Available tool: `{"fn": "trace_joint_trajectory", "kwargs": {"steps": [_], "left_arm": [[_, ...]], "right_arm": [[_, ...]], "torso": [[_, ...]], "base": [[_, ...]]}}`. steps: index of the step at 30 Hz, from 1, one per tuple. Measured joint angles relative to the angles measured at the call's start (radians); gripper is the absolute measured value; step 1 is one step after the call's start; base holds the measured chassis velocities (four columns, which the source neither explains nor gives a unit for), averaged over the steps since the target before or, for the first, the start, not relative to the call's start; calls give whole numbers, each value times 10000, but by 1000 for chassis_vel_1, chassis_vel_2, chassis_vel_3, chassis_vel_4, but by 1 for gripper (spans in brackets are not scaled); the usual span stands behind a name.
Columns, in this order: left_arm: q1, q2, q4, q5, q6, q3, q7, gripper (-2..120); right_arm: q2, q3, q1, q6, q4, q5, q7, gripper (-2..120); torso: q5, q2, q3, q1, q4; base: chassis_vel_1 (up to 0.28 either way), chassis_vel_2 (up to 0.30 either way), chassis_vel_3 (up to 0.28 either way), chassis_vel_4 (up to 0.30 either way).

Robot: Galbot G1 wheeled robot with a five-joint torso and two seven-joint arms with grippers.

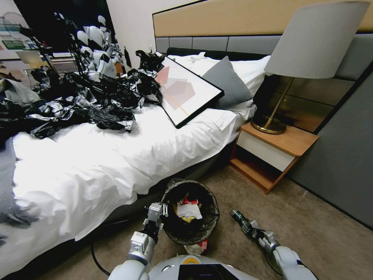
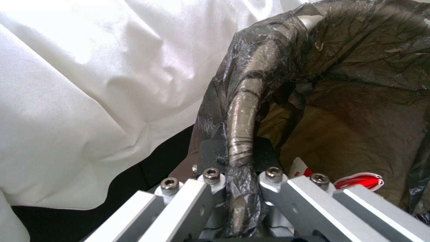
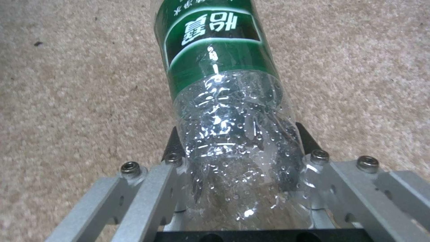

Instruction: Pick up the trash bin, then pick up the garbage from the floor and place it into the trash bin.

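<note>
Nearest us, we are holding two things at once above the beige carpet (image 1: 311,225). Our left gripper (image 2: 242,181) is clamped over the rim of the small round trash bin lined with crinkled black plastic (image 1: 190,212), one finger inside the liner and one outside, the folded bag pinched between them; the bin is hanging just beside the edge of the bed with white sheets (image 1: 97,167). Our right gripper (image 3: 240,158) is squeezing the neck end of the clear plastic bottle with a green label (image 3: 224,101), base pointing away from us, off to the bin's right over open floor. We are judging the bottle light, thin-walled and slick, wet with droplets inside, so it could dent or slip; the ribbed upper body we are gripping looks like the firmest place. The bin seems light too, but the liner is slippery film, so the stiff rim is the sensible hold. Crumpled red-and-white wrappers and white paper scraps (image 1: 188,208) are lying inside the bin, and one more red-and-white wrapper (image 1: 199,246) is lying on the carpet near its base.
</note>
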Motion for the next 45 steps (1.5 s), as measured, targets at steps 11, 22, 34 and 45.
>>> {"fn": "trace_joint_trajectory", "kwargs": {"steps": [11, 22, 34, 45], "left_arm": [[-18, 7, 33, -23, 10, -16, -14, 1], [-91, 11, 56, -45, 61, -12, -17, 1], [-129, 14, 143, -50, 71, 43, -3, 1], [-165, -6, 173, -43, 79, 136, 13, 1]], "right_arm": [[385, 157, -763, 696, 3022, 1568, 533, 28], [677, -76, -2578, 770, 9422, 3007, 235, 28], [-800, -1468, -3770, 159, 11873, 3565, -438, 28], [-1129, -2533, -3928, 255, 11262, 2404, -656, 28]], "torso": [[-3, -1, 0, 0, 3], [0, 0, -1, 0, -3], [1, 0, -1, 0, 2], [1, 0, 0, 1, -1]], "base": [[0, 0, 0, 0], [0, 0, 0, 0], [0, 0, 0, 0], [0, 0, 0, 0]]}}
